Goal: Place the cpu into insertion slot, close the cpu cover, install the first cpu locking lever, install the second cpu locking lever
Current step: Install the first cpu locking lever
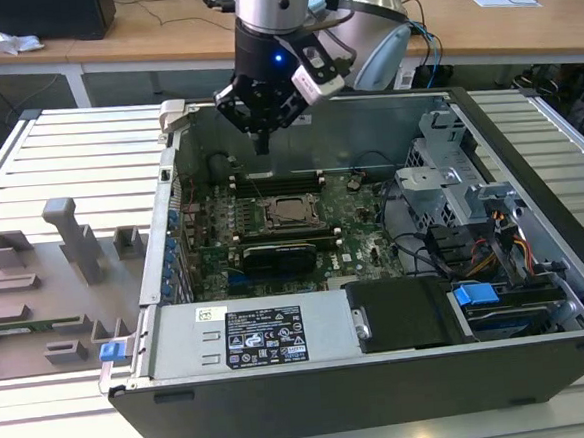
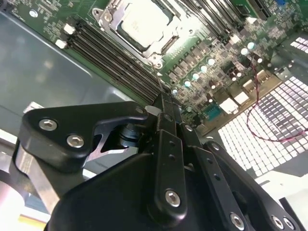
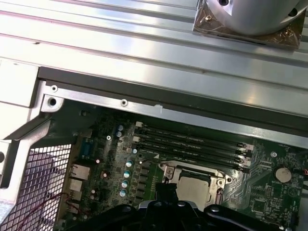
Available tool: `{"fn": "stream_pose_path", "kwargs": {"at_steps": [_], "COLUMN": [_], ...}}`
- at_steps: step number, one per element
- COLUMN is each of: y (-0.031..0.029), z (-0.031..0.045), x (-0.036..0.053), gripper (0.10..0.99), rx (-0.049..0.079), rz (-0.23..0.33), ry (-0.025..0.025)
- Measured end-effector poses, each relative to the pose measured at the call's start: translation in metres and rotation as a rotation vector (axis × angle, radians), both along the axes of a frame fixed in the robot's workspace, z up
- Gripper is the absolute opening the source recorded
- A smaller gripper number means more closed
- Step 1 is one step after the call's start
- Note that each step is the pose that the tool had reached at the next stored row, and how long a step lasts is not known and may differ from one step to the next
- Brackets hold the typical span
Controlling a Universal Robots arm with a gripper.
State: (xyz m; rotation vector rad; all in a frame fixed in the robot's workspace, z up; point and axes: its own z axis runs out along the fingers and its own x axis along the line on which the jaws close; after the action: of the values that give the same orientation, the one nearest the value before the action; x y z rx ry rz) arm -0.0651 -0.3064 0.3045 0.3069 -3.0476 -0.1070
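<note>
Currently: pincer (image 1: pixel 263 146), tips pressed together and gripping nothing, hangs over the memory slots (image 1: pixel 275 185), just beyond the cpu cover (image 3: pixel 192 171) on the side of the case wall (image 1: pixel 366 124). Seated item: the cpu (image 1: pixel 291 211), in its socket under the cpu cover's window, with the cover apparently lowered. Levers: latched or not, cannot tell. Step judged: lever stage. Lever work would call for the closed tips brought low beside the cpu cover. Orientation: flat, metal top up, near-square with no marked long axis, edges parallel to the memory slots.
</note>
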Motion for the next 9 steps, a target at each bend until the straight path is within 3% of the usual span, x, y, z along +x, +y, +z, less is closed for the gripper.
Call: {"fn": "stream_pose_path", "kwargs": {"at_steps": [4, 9], "y": [0.0, 0.0], "z": [0.0, 0.0], "x": [-0.014, -0.0244], "gripper": [0.106, 0.106], "rx": [0.0, 0.0], "rz": [0.0, 0.0], "ry": [-0.0004, -0.0004]}}
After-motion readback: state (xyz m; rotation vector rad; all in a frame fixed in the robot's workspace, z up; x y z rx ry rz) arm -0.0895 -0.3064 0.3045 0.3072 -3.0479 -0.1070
